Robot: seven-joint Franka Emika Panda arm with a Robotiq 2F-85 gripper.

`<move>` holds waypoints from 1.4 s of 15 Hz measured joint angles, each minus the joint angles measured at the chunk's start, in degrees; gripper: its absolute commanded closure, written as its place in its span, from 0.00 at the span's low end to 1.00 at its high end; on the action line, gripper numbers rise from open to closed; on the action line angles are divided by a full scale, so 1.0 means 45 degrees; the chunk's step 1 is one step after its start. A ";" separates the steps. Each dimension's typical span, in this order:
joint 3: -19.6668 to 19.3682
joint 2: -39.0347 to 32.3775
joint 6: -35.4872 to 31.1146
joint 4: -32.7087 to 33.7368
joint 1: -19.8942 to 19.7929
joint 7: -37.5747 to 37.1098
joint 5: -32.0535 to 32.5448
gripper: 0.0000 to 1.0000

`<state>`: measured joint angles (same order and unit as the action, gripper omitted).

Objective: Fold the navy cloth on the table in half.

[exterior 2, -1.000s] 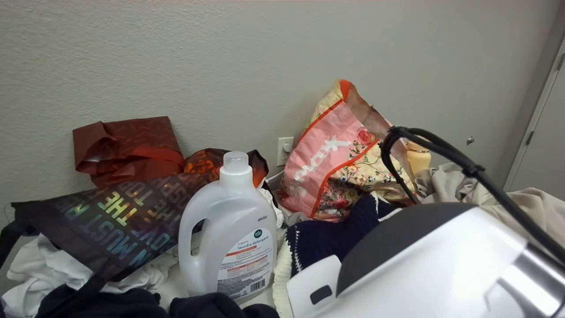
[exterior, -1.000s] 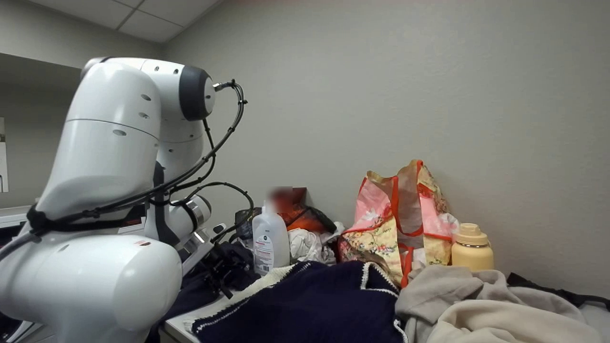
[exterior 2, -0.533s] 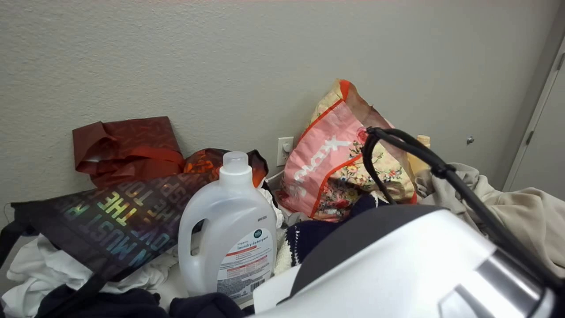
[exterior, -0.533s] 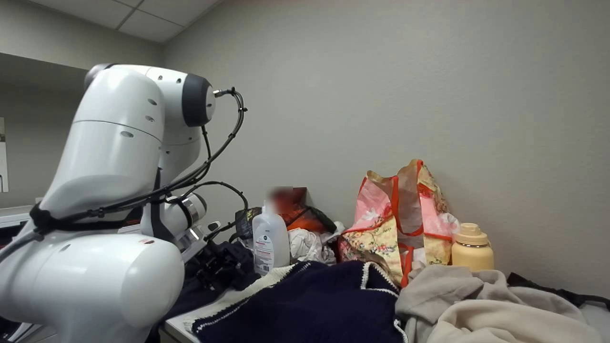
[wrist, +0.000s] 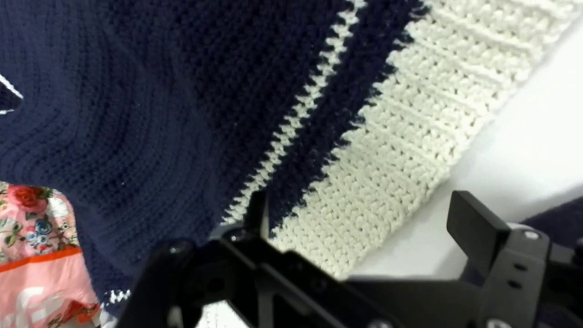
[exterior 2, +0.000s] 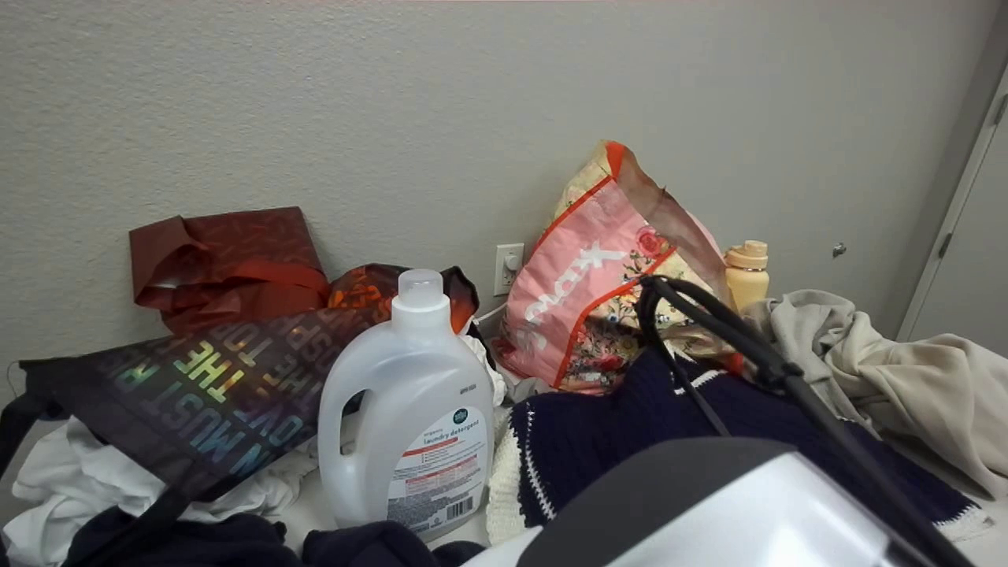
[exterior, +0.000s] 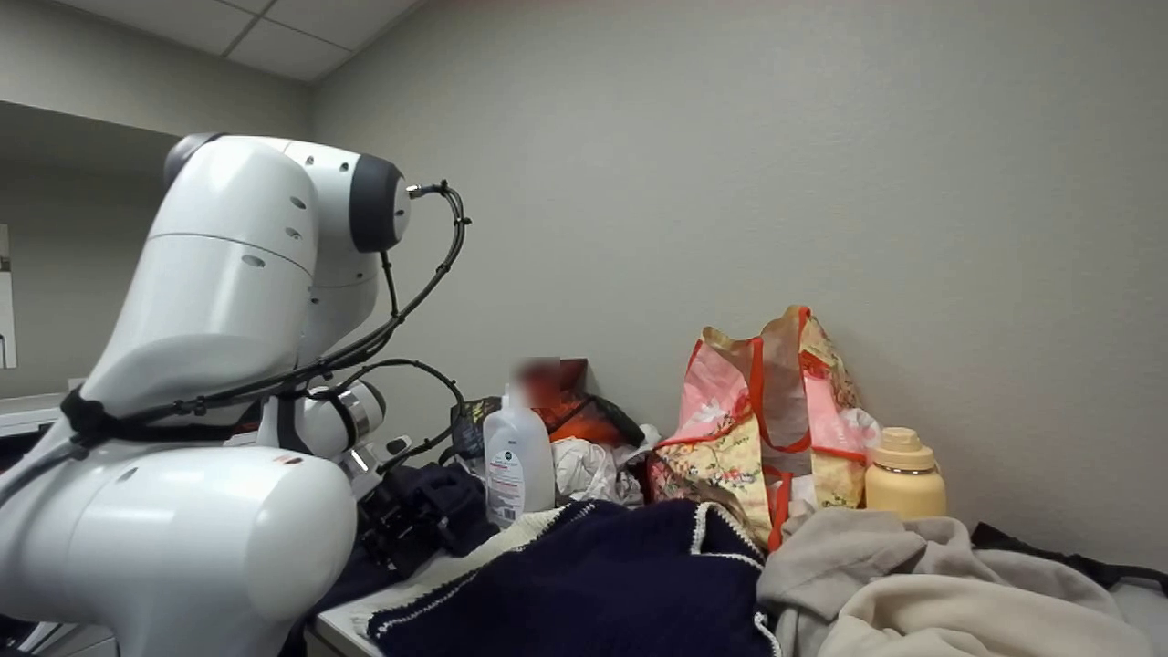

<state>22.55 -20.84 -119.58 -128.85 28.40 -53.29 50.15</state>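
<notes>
Navy cloth (wrist: 177, 105) lay rumpled on the white table (wrist: 533, 123), directly before me, its cream knitted border and thin white stripe running diagonally across the wrist view. My gripper (wrist: 360, 216) was inspected at that border: jaws well apart, one of the fingers (wrist: 478, 225) past it and over the table, the opposite one in front of the stripe. Whether either touched fabric, I could not tell.

Obstructions noted: in an exterior view, a dark cloth heap (exterior: 464, 506) lay just beside my jaws. A detergent bottle (exterior 2: 405, 417) stood upright just beside the cream border; contact could not be determined. My own arm (exterior 2: 732, 504) and its black cable (exterior 2: 776, 374) hid part of the navy cloth in an exterior view.

Along the far side, a floral bag (exterior 2: 583, 299) with red trim stood at the cloth's edge in both exterior views. A pale beige-grey cloth heap (exterior: 922, 593) adjoined the navy cloth, and a yellow bottle (exterior: 904, 488) stood upright next to the bag. Past the detergent bottle, a black bag (exterior 2: 216, 394) with coloured lettering lay across crumpled white fabric (exterior 2: 87, 472), with folded dark red wrapping (exterior 2: 236, 256) behind it. Farthest back, an outlet (exterior 2: 506, 272) was set in the grey wall (exterior 2: 252, 102), with a door (exterior 2: 972, 268) at the margin of an exterior view.
</notes>
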 measured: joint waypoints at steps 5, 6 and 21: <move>-0.0122 -0.0432 -0.0002 -0.0004 0.0068 -0.0066 -0.0155 0.00; -0.0179 -0.0475 -0.0002 -0.0005 0.0086 -0.0128 -0.0198 0.00; -0.1220 0.0006 -0.0009 -0.1149 -0.0027 -0.1940 -0.0301 0.00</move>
<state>17.07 -20.81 -119.62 -134.02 28.28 -62.02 48.80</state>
